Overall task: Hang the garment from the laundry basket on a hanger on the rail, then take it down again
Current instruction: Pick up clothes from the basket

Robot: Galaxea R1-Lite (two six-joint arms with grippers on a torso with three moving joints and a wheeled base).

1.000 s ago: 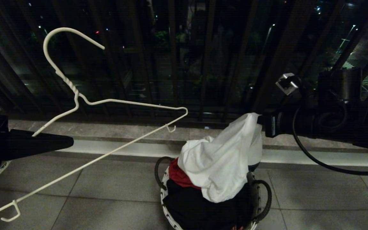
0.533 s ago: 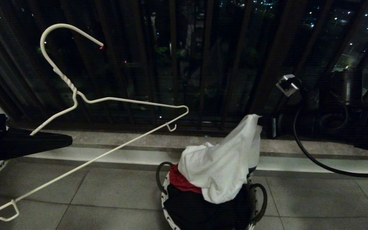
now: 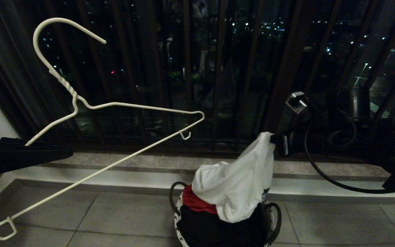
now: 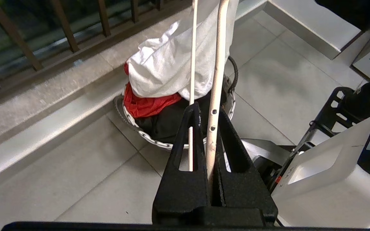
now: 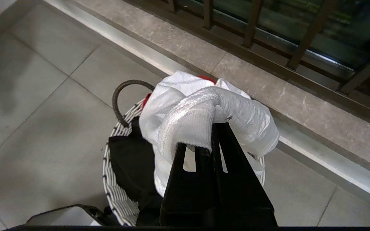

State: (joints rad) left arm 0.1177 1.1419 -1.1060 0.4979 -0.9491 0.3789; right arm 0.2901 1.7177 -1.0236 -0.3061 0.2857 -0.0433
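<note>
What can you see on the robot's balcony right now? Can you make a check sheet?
Surface: grey tiled floor, pale step along the railing.
Job's things: white garment lifted partly out of the laundry basket; white wire hanger held up in the air.
Clutter: red cloth and black cloth in the basket.
Grippers: left gripper shut on the hanger; right gripper shut on the garment.
Cables: black cable looping under the right arm.
Surroundings: dark balcony railing, city lights beyond.

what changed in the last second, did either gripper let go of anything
No. The view tilted up as the torso moved, showing more railing. The right gripper stays shut on the garment, now a little lower over the laundry basket. The left gripper stays shut on the hanger.
</note>
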